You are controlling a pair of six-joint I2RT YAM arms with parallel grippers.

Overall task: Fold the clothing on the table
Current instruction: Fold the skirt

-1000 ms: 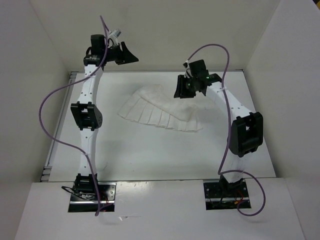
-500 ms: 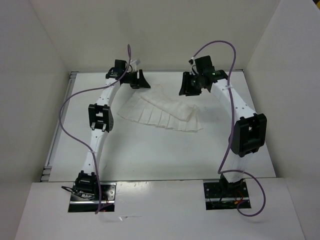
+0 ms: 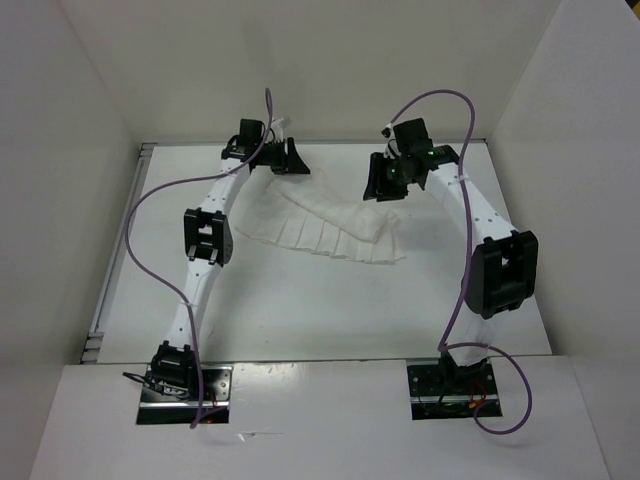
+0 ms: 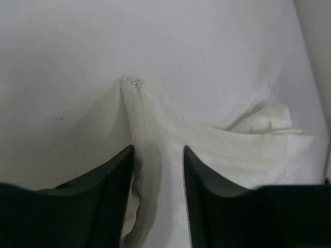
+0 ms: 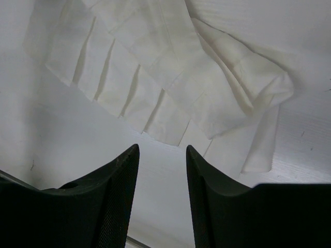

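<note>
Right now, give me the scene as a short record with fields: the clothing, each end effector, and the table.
clothing: one white pleated garment, wrinkled, spread out, not yet neatly folded
left end effector: open, at the garment's far left corner, a ridge of cloth between its jaws
right end effector: open, by the garment's far right end, holding nothing
table: white, walled on three sides

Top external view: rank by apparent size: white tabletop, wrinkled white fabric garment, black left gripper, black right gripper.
1. flat white tabletop
2. wrinkled white fabric garment
3. black left gripper and black right gripper: alike, unranked
</note>
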